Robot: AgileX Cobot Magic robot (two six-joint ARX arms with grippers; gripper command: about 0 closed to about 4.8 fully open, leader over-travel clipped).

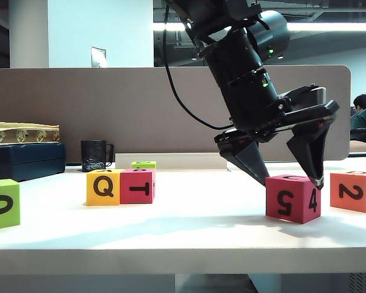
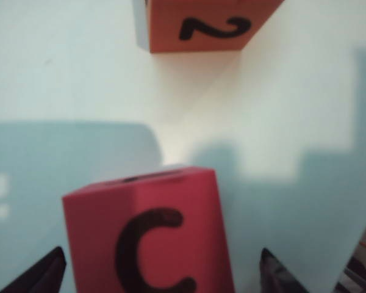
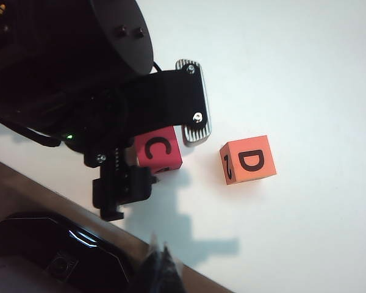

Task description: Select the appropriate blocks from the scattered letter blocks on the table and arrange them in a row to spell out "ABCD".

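The magenta-red C block [image 1: 293, 198] is straddled from above by the left gripper [image 1: 288, 177], jaws released wide. The right gripper is shut and empty.

Table-level front view; two overhead wrist views

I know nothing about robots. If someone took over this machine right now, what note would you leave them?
Left gripper: jaws open, straddling the magenta block with C on top, right side of table. Whether they touch it is unclear.
Right gripper: shut and empty.
Orange block, D on top, sits just right of C, a gap between.
Yellow Q block and magenta T block touch, left of centre.
Under way: C beside D. Left: A and B not yet showing in the row.
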